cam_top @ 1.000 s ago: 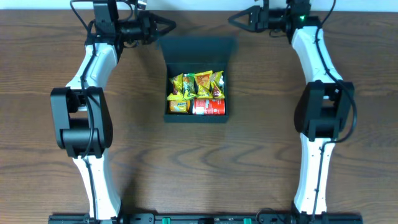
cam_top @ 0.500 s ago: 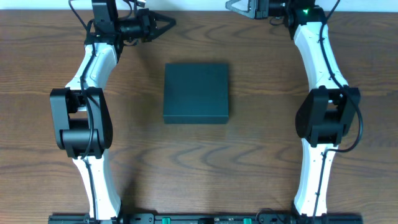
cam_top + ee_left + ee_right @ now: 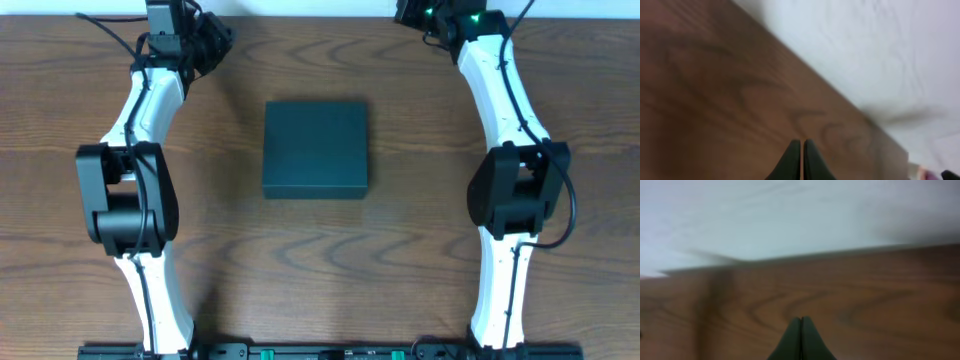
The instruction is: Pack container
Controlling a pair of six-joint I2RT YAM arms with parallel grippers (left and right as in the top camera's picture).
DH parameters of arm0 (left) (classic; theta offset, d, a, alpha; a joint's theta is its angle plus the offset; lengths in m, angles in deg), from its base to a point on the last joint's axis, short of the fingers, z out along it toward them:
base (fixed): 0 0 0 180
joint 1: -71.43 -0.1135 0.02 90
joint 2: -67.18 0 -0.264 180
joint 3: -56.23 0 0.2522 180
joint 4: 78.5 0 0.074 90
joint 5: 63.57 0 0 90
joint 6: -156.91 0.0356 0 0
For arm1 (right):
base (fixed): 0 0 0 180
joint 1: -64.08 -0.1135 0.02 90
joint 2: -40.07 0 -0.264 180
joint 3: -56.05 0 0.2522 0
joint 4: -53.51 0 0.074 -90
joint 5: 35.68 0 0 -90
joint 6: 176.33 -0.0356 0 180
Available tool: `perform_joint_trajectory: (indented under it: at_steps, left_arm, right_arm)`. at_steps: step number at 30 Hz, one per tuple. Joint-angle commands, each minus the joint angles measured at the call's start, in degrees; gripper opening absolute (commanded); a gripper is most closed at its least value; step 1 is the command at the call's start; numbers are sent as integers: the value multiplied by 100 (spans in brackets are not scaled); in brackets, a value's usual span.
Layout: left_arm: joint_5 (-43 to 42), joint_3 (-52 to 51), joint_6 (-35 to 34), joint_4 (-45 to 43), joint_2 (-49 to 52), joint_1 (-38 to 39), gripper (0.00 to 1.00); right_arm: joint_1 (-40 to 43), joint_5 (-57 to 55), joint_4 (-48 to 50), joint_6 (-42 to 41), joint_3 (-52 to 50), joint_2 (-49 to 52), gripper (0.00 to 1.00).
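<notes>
Nearest the robot, both arm bases stood at the front edge of the wooden table (image 3: 400, 260). Further in, the container (image 3: 315, 148) sat flat on the table, about midway between the left arm (image 3: 140, 100) and the right arm (image 3: 505, 90). Its lid was down, so only a dark teal top and a front wall showed. It stood well apart from both arms and neither touched it. Toward the far edge, the left end effector (image 3: 801, 145) was clenched, its two dark fingertips pressed together on nothing, above the wood grain. The right end effector (image 3: 801, 322) was likewise clenched and empty over the wood. Beyond the table's far edge, a pale blurred surface (image 3: 790, 215) showed in both wrist views.
</notes>
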Motion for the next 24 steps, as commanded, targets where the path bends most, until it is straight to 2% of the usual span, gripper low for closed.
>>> perform_joint_trajectory:
  at_steps: [1, 3, 6, 10, 16, 20, 24]
  left_arm:
    - [1099, 219, 1099, 654, -1019, 212, 6]
    - [1626, 219, 1528, 1161, -1491, 334, 6]
    - [1926, 219, 2192, 2002, -2310, 511, 6]
    - [1941, 216, 2636, 3167, -3263, 592, 6]
    - [1945, 212, 3222, 4621, -4697, 592, 6]
    - [2234, -61, 3274, 5311, -5740, 592, 6]
    - [2413, -1233, 3296, 5237, -7023, 592, 6]
  right_arm:
    - [-35, -391, -352, 798, 55, -870, 2]
    - [-13, -409, -693, 931, 55, -1187, 2]
    - [33, -409, -1419, 1021, 55, -1773, 2]
    - [31, -409, -2205, 1552, 55, -2605, 2]
    - [-365, -660, -2590, 1843, -168, -4190, 2]
    - [-793, -1169, -2695, 1838, -1486, -5445, 2]
    - [-831, -1172, -3123, 1572, -2920, -6424, 2]
